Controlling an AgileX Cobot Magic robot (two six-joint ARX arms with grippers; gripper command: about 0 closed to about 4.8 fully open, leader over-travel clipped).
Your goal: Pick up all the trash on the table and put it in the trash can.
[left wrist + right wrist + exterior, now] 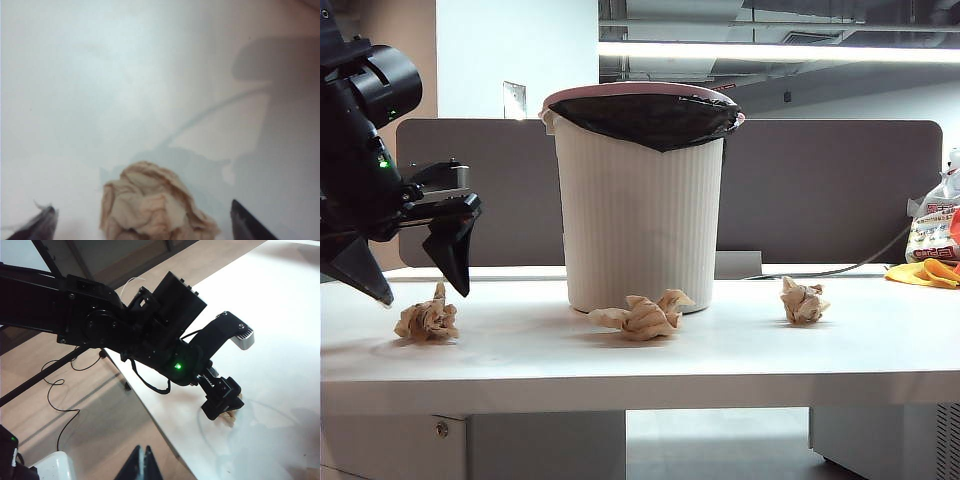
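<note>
office room with a grey divider behind a white table; tall white trash can at the middle, black liner over its rim. three crumpled paper wads on the table: left wad, middle wad just in front of the can, right wad well apart. plastic bag and orange cloth at the far right edge.

left gripper just above the left wad, fingers spread wide, nothing held. right gripper off the table's side, fingers pressed together, empty.

step in hand, probably: grasping the left wad. best done by lowering straight until both tips flank the paper near the table, then closing gently and lifting clear before swinging over the can's rim.

left wrist view: wad centred between the two tips, a fit not visible from outside. right wrist view: left arm over the table's edge. exterior view only: can and remaining wads.
</note>
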